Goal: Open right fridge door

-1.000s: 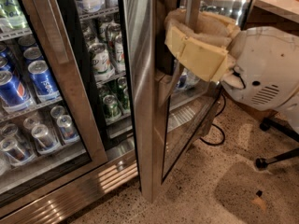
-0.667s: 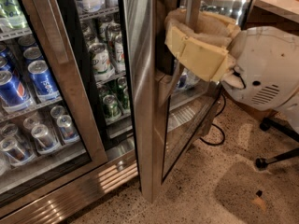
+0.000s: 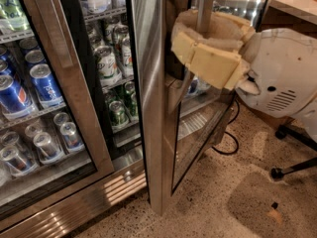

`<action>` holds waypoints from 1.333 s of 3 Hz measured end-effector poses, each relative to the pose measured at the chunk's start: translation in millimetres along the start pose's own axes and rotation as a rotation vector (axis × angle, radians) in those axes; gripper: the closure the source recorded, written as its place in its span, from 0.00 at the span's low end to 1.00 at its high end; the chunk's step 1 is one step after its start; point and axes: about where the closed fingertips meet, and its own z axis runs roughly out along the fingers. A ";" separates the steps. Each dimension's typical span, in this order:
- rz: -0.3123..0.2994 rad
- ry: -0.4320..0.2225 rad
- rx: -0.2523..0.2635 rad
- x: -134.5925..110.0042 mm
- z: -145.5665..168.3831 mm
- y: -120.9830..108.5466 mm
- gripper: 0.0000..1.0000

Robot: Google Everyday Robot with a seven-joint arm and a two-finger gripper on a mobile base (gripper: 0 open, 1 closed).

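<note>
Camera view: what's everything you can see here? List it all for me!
Glass right fridge door, brushed-steel frame: one, silver, middle, open.
Left glass door: one, silver-framed, left.
Blue Pepsi cans: several, blue, left shelves.
Silver-topped cans: several, grey, lower left.
Green cans: several, green, middle shelves.
Black cable: one, black, floor by door.
Black chair legs: two, black, right floor.
Tan padded gripper: one, tan, against the open door.
White robot arm: one, white, right.

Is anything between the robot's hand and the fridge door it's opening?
No. The gripper sits against the right fridge door, nothing between them. Further out, two black chair legs and a cable lie on the floor.
</note>
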 end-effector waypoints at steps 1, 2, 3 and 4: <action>0.000 0.000 0.000 0.0 0.0 0.0 0.05; -0.014 0.007 0.012 -1.8 -0.1 0.7 0.00; -0.070 0.032 0.056 -9.1 -0.6 3.4 0.00; -0.141 0.100 0.099 -22.6 -0.7 8.4 0.00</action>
